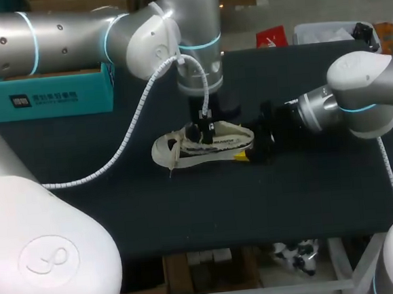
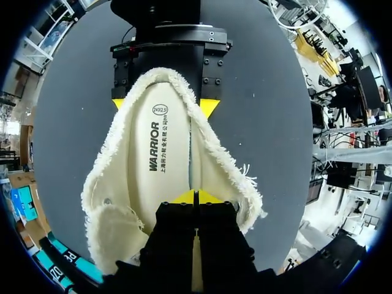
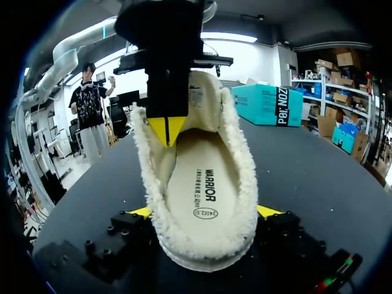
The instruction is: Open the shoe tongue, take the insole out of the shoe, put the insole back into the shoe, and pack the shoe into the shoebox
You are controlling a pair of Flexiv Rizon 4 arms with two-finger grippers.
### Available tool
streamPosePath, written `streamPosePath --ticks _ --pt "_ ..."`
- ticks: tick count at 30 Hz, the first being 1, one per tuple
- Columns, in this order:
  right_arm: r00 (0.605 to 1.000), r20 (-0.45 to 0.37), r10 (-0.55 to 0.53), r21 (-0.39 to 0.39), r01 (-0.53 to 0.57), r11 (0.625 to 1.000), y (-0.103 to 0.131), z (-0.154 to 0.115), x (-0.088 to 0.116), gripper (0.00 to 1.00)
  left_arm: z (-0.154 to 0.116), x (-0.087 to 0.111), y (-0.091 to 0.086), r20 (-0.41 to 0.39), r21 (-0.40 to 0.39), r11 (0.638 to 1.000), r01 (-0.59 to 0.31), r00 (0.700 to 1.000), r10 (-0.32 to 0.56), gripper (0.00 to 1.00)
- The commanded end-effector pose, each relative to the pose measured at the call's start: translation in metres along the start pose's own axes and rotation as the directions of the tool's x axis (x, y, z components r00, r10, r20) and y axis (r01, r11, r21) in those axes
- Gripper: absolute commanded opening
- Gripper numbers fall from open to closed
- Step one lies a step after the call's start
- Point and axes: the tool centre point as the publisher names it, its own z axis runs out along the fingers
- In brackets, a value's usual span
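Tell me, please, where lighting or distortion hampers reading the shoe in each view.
Head view: the black right gripper blends into the dark table beside the cream fleece-edged shoe. Left wrist view: even light; fisheye bulges the white insole. Right wrist view: bright backlight beyond the shoe.

A robotics laboratory is indicated, set up as a test bench. A left arm (image 1: pixel 72 37) and a right arm (image 1: pixel 363 96), both silver-grey industrial robot arms with lit blue rings at the joints, are stationed at a plain black table (image 1: pixel 309 199), and a white spiral-wrapped cable (image 1: pixel 124 135) is run along the left arm. A single shoe (image 1: pixel 203 146) and a teal shoebox (image 1: pixel 43 98) are laid out on the table as trial objects.
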Motion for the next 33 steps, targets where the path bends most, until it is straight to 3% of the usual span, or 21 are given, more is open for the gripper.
streamPosePath --ticks 1,14,22,33 --pt "1.0 0.0 0.0 -0.001 0.0 1.0 -0.002 0.002 0.0 0.0 0.008 -0.001 0.003 0.005 0.007 1.0 0.003 1.0 -0.003 0.0" --pt "1.0 0.0 0.0 -0.001 0.0 1.0 -0.002 0.002 0.0 0.0 0.02 -0.017 0.004 0.007 0.008 0.999 0.038 0.999 -0.038 0.0" --pt "1.0 0.0 0.0 -0.001 0.0 1.0 -0.002 0.002 0.0 0.0 0.031 -0.002 0.001 0.019 0.001 1.0 0.016 1.0 -0.016 0.0" --pt "1.0 0.0 0.0 -0.001 0.0 1.0 -0.002 0.002 0.0 0.0 0.043 -0.009 -0.006 0.041 0.001 0.999 0.047 0.998 -0.047 0.0"
